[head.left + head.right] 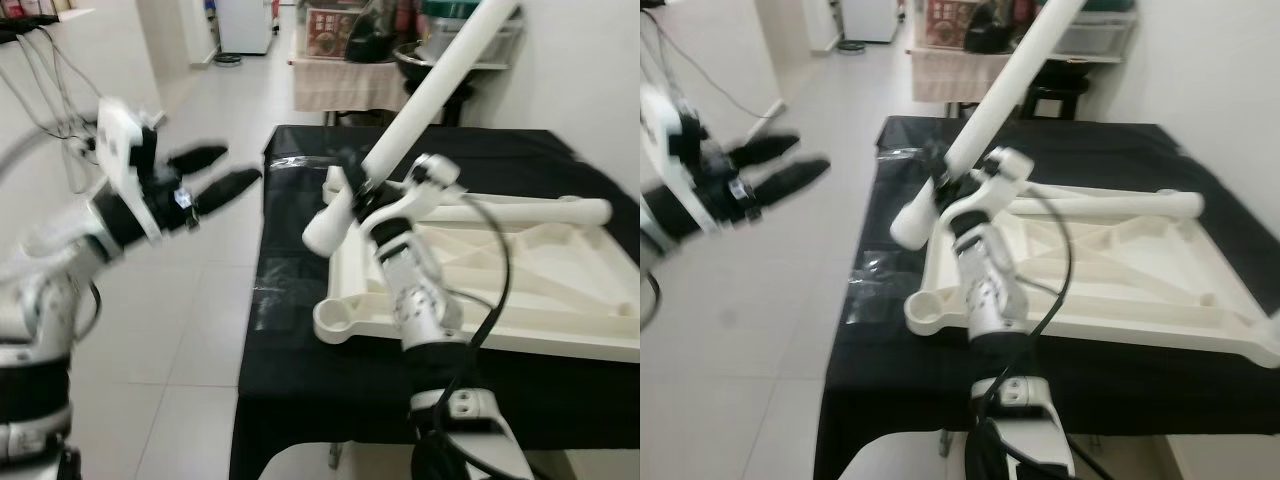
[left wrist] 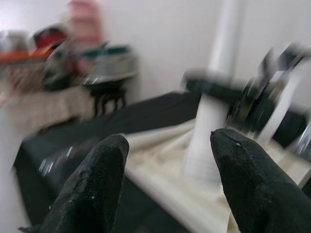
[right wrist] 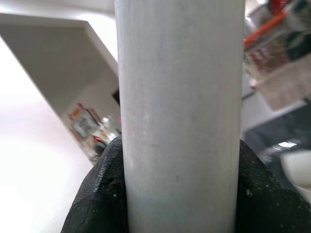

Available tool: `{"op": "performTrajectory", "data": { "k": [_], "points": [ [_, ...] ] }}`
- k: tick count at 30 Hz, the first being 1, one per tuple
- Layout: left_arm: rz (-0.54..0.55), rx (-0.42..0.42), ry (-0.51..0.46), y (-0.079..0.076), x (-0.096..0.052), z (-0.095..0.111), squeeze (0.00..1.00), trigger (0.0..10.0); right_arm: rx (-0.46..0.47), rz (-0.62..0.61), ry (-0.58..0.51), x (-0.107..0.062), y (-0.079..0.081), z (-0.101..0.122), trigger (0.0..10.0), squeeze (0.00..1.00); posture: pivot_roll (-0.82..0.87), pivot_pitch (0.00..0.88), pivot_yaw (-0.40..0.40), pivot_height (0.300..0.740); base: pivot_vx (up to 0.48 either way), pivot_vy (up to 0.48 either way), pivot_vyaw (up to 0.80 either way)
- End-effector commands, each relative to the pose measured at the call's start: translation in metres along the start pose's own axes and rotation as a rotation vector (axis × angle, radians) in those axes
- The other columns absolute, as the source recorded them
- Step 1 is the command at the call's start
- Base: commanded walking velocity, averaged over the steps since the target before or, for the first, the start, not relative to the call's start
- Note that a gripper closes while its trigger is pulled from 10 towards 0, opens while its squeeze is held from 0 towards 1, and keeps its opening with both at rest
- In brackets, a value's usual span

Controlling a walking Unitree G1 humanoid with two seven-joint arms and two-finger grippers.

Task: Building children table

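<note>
Right pincer [image 1: 362, 190] clamping table leg [image 1: 415, 105], tabletop [image 1: 540, 270] beneath

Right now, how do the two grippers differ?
Left gripper: open, holding nothing, raised over the floor beside the table. Right gripper: shut on the white leg, over the upturned tabletop. The left gripper's fingers stand well apart with a gap between them; the right gripper's fingers press either side of the leg, which tilts upward. Shared: both have two black fingers on silver arms.
</note>
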State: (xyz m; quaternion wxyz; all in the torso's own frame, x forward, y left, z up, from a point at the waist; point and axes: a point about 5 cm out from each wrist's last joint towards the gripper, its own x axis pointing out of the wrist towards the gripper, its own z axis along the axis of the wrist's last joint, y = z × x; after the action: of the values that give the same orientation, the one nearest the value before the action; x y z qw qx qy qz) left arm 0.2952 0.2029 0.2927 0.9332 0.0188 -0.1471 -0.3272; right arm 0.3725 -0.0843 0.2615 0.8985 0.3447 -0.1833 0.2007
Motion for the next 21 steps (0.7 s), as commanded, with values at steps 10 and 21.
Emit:
{"op": "performTrajectory", "data": {
  "k": [10, 21],
  "points": [
    [0.085, -0.103, -0.023, -0.014, -0.003, -0.023, 0.00, 10.0, 0.036, 0.068, -0.050, 0.006, 0.000, 0.005, 0.1, 0.00, 0.08, 0.000, -0.068, 0.740, 0.000, 0.000, 0.00],
    [-0.059, -0.114, -0.148, -0.031, 0.026, 0.010, 0.00, 10.0, -0.627, 0.247, 0.127, -0.015, -0.002, -0.022, 10.0, 0.00, 0.04, 0.000, -0.017, 0.740, 0.000, 0.000, 0.00]
  ]
}}
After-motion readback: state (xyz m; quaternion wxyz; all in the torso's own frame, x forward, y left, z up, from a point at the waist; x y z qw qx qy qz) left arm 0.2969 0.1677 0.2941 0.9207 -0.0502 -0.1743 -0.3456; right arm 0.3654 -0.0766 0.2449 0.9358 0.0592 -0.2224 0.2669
